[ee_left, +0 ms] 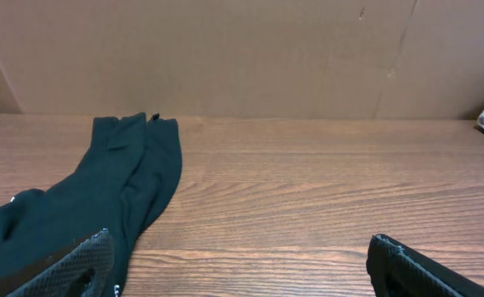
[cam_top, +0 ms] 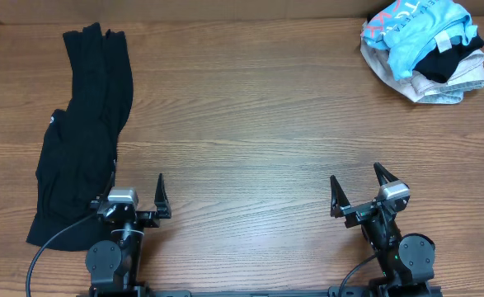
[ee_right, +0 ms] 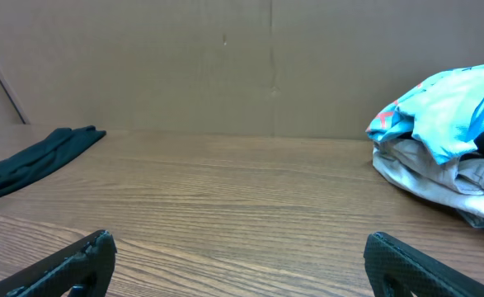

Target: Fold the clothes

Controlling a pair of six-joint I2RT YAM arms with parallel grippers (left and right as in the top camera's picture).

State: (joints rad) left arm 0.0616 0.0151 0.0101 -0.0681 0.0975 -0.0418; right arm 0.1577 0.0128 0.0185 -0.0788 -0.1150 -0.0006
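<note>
- Both my claws, left (cam_top: 137, 188) and right (cam_top: 357, 183), are spread wide and empty.
- The black garment (cam_top: 83, 140) lies just left of my left claw; the pile (cam_top: 427, 49) is far ahead of my right.
- I judge folding unstarted; next I'd grasp the garment's edge.

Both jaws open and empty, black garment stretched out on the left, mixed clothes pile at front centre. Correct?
No. The clothes pile sits at the far right corner, not front centre; the overhead view shows it. The rest stands: black garment on the left, left gripper and right gripper open, empty.
</note>
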